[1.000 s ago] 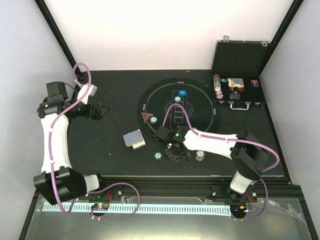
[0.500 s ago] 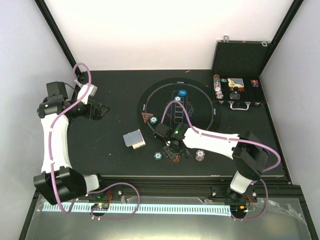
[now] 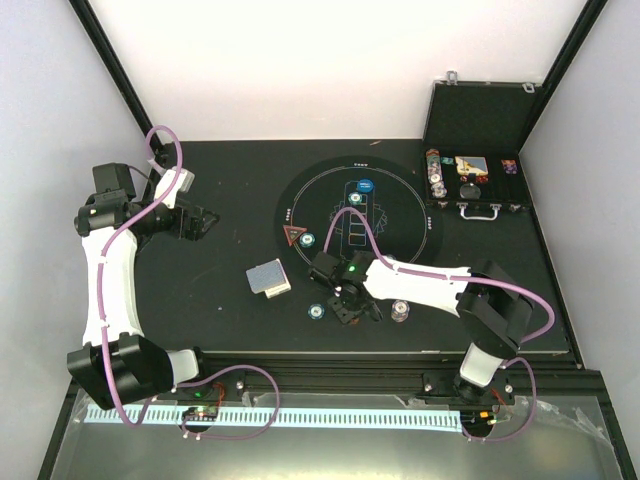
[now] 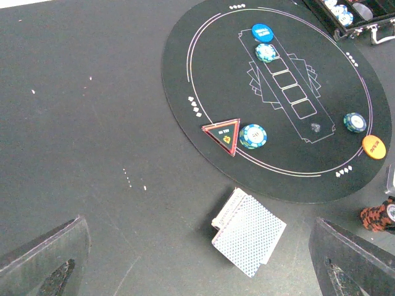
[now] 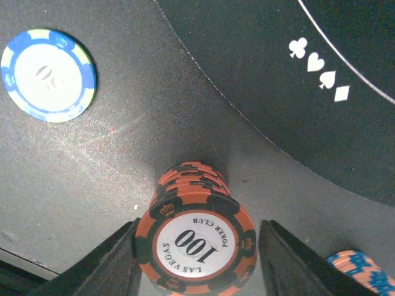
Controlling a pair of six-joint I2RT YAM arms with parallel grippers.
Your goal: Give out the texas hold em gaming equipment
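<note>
The upright stack of orange-and-black round poker chips (image 5: pixel 194 243) stands on the dark counter (image 5: pixel 111 166) just off the round black mat's (image 5: pixel 321 123) rim, straight between the right pincer's (image 5: pixel 199 259) fingers; whether they grip it is unclear. The left pincer (image 3: pixel 203 222), spread wide and empty, is well apart.

On the desk (image 4: pixel 92 123) I counted one round black mat (image 4: pixel 207 77). On it lay one blue button (image 4: pixel 262 32), one orange button (image 4: pixel 373 147), one red triangle (image 4: pixel 223 134) and three loose chips: the far chip (image 4: pixel 266 52), the triangle-side chip (image 4: pixel 253 136) and the orange-side chip (image 4: pixel 355 122). A fourth loose chip (image 5: pixel 48 75) lay off the mat. Two chip stacks stood there, a red-black stack (image 5: pixel 196 246) and a blue-edged stack (image 5: pixel 361 266). There was one pile of cards (image 4: pixel 248 233), one open case (image 3: pixel 478 118), and two arms, the left arm (image 3: pixel 105 270) and the right arm (image 3: pixel 430 280)
</note>
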